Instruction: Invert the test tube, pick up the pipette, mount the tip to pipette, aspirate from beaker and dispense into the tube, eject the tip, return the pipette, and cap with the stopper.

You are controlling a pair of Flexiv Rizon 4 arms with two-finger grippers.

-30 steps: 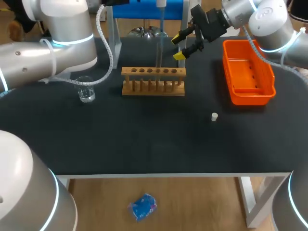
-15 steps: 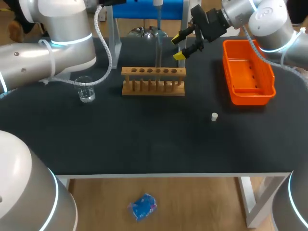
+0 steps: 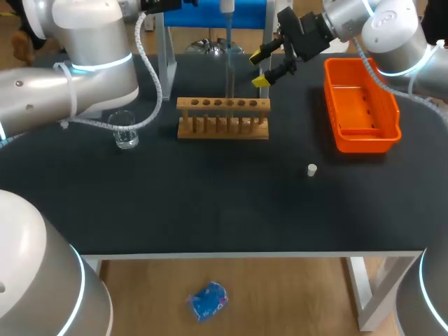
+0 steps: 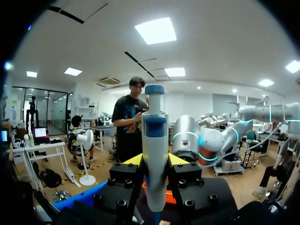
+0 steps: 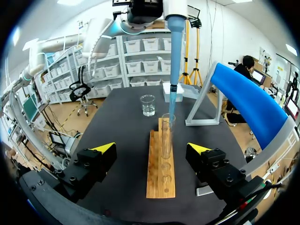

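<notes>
the left tool is clamped on the pipette, its fingers pressing the barrel from both sides, plunger end up. in the right wrist view the pipette hangs upright with its blue tip at the mouth of the test tube; whether the end is inside or just above, i cannot tell. the tube stands upright in the wooden rack. the right tool has its fingers wide apart, holds nothing, and hovers off the rack's end.

the beaker sits on the tabletop left of the rack. the white stopper lies well apart from the rack, near the orange tray.

i judge the step in hand to be dispensing into the tube. the next move calls for keeping the tip centred over the narrow mouth, then lifting straight up before ejecting the tip. capping is not yet done.
</notes>
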